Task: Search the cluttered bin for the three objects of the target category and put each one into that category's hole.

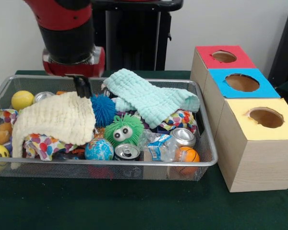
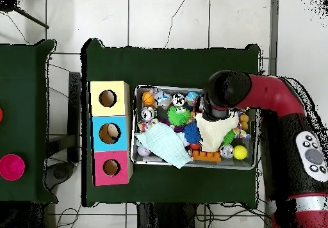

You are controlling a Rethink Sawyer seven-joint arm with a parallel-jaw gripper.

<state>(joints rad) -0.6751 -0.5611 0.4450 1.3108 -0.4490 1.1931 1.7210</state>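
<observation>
Your bench (image 1: 134, 206) carries a wire bin (image 1: 209, 160) beside three boxes with holes: red (image 1: 224, 56), blue (image 1: 242, 82), yellow (image 1: 265, 117). Cream cloth (image 1: 55, 120) and mint cloth (image 1: 151, 98) cover the clutter. Your hand (image 1: 83, 88) sits at the cream cloth's far edge; whether it is parted, you cannot tell. Cans (image 1: 127, 152) lie at the near wall.

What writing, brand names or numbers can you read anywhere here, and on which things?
None can be read.
Crushed plastic bottle: blue and white label, print too blurred to read.
Drink cans: only bare silver tops show, no lettering visible.
Globe ball: map pattern, any names too small to make out.
Red, blue and yellow boxes: plain coloured tops with holes, no labels.
Robot arm: no markings legible.
</observation>
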